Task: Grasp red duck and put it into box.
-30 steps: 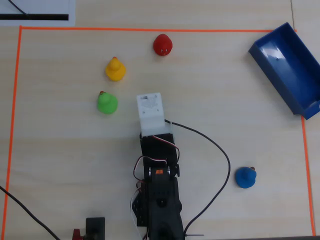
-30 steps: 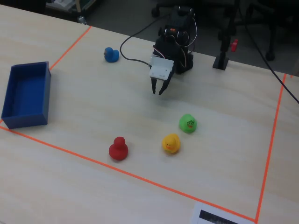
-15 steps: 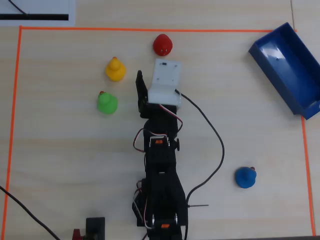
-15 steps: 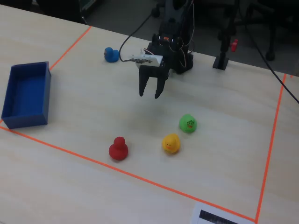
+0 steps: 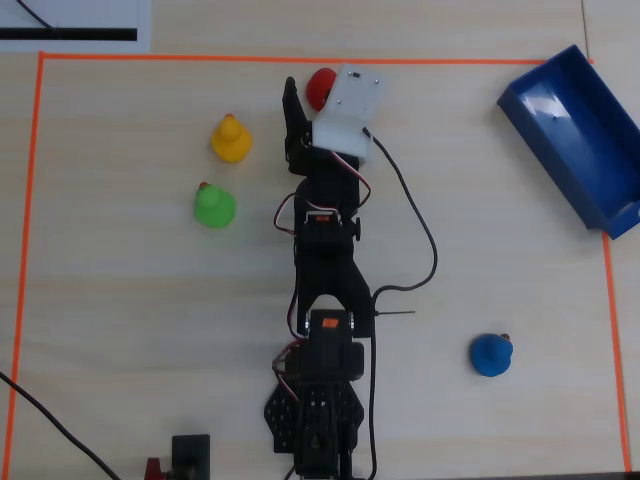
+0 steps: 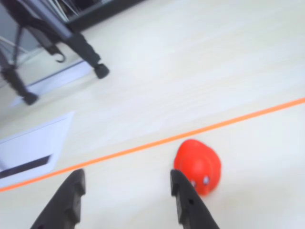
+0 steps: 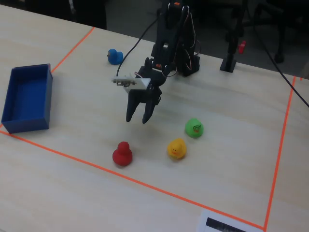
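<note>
Black end effector (image 6: 126,200) is hanging wide open beside the small shiny red toy duck (image 6: 198,165); probably light, slippery, best squeezed around its round body.

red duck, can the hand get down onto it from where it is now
Probably yes: the hand hangs open above the table near the red duck, nothing lies between them, though in the wrist view the duck sits right of the fingers.

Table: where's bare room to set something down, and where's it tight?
Bare: the stretch between arm base, blue duck and box; also below the green duck. Tight: around the yellow duck, red duck and gripper.
</note>
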Robot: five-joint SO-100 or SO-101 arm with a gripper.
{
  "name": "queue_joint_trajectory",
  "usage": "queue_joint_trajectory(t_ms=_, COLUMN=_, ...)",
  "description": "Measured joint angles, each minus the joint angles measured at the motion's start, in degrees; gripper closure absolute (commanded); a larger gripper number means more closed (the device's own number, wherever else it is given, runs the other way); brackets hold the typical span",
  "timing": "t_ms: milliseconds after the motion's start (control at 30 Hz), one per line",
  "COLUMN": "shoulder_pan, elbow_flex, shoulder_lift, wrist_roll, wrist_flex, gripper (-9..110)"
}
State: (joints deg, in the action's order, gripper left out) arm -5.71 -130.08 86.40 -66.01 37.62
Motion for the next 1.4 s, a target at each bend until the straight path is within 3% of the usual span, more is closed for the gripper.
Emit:
queue_joint_trajectory(t_ms=433, shoulder_pan=-2.8, elbow_flex=16.6, shoulder_lift=-23.1, wrist_roll=-14.9, wrist_flex=2.2, gripper=71)
queue_joint_trajectory(t_ms=1067, shoulder_pan=-2.9, elbow_flex=23.5, shoulder_lift=-32.7, wrist_roll=-21.0, wrist_flex=2.2, gripper=75)
queue_joint_trajectory(t_ms=1167, shoulder_pan=-3.3, elbow_flex=25.5, shoulder_lift=-34.0, wrist_roll=-21.0, wrist_flex=2.2, gripper=79)
queue_joint_trajectory(t_ms=1300, shoulder_pan=-3.7, elbow_flex=26.1, shoulder_lift=-34.5, wrist_roll=-22.2, wrist_flex=1.7, gripper=101)
queue_joint_trajectory(t_ms=1400, shoulder_pan=-3.5, elbow_flex=26.2, shoulder_lift=-34.5, wrist_roll=-23.6, wrist_flex=0.6, gripper=101)
